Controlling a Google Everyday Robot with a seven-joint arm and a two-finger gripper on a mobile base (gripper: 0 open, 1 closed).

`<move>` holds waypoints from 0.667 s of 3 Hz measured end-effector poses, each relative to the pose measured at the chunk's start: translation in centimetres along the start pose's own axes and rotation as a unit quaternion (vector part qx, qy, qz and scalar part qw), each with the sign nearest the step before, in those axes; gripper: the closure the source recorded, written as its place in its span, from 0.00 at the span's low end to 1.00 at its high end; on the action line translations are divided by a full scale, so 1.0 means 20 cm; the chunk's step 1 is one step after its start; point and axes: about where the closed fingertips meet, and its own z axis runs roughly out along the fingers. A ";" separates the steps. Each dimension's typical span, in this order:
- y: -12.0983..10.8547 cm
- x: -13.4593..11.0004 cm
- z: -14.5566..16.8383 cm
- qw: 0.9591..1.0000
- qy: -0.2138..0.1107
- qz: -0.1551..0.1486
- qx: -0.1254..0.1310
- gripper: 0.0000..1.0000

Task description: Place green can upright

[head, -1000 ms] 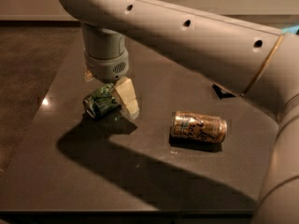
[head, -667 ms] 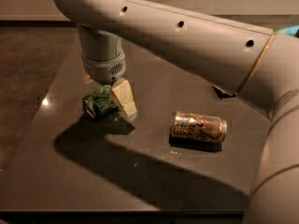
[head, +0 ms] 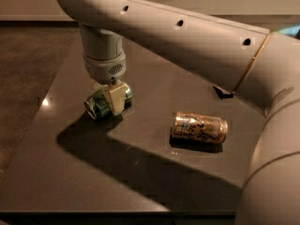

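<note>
The green can [head: 97,105] lies on its side on the dark table [head: 140,172], left of centre, with its silver top facing front left. My gripper [head: 108,93] hangs straight down from the wrist over it. Its pale fingers [head: 115,100] straddle the can's body, and the near finger presses against the can's right part. The can rests on the table. The far finger is mostly hidden behind the can and the wrist.
An orange-brown can [head: 199,127] with dark script lies on its side to the right of the green can, a little apart. My big arm [head: 187,36] spans the upper right of the view. The table's left edge [head: 42,125] meets a dark floor.
The near finger has moved left onto the green can while the wrist stayed almost in place. The orange-brown can has not moved.
</note>
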 end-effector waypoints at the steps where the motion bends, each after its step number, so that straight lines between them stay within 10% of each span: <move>1: 0.00 0.01 0.00 1.000 -0.009 0.016 0.001 0.64; 2: -0.01 0.03 -0.07 0.999 -0.033 0.040 0.007 0.88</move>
